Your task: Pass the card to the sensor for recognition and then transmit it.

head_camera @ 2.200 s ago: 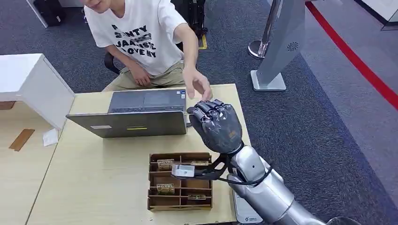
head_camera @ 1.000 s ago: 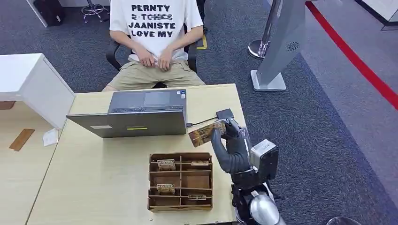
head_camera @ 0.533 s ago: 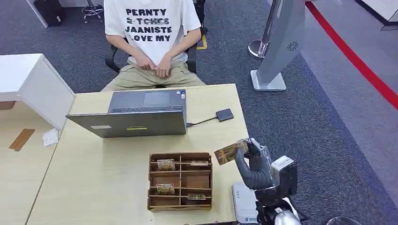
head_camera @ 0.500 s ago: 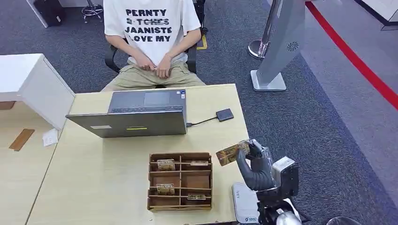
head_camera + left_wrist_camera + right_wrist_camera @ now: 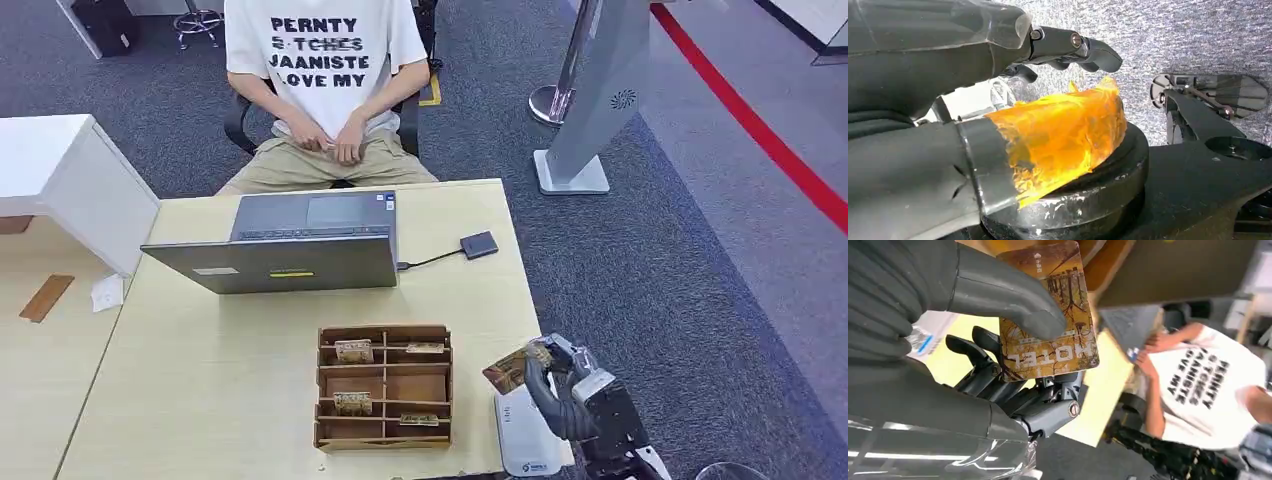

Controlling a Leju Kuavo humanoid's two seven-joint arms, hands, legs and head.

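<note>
I'm lowering my right hand (image 5: 565, 392), clamped on the card (image 5: 512, 369), toward the sensor (image 5: 479, 244), so recognition comes next.

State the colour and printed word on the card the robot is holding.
Golden-brown card with a tree scene and "HOTEL" in white, clearest in the right wrist view, held in the right hand.

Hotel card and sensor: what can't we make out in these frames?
- Card: right wrist view, the thumb of the right hand covers its middle; small print unreadable.
- Card in head view: too small to read; fingers hide one end.
- Sensor: head view, too small to show any status light.
- Left hand: left wrist view, orange film over the thumb hides what lies under it.
- White device: head view, cut by the bottom edge.
</note>
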